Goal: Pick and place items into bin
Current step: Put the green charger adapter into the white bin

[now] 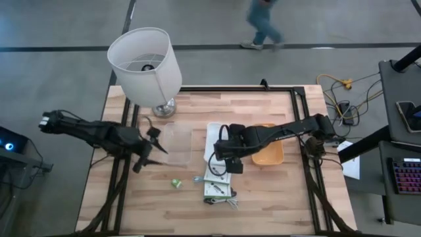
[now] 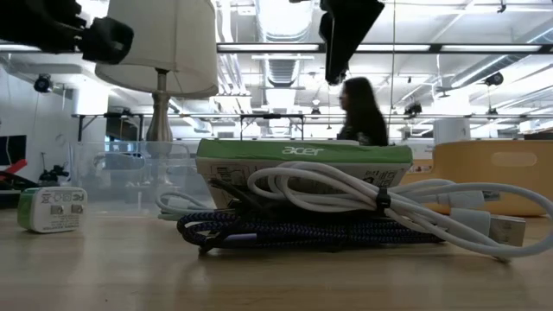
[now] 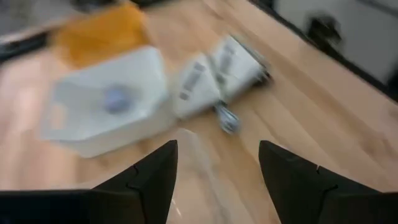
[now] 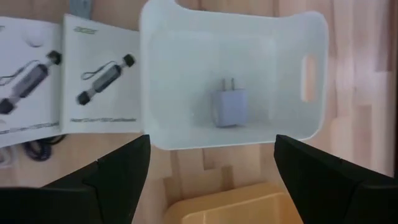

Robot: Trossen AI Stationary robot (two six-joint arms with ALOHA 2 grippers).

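R gripper (image 4: 208,162) hangs over the white bin (image 4: 298,130), fingers wide apart, holding nothing. Grey-blue plug (image 4: 229,107) lies on the bin floor, just ahead of and below the fingers. Two white packets (image 4: 102,78) w/ dark print lie flat beside the bin, off to one side of the gripper. L gripper (image 3: 217,171) also spread open and empty, at a clear plastic bin, w/ white bin and packets ahead of it. Small green piece (image 1: 176,184) sits on the table betw the two grippers.
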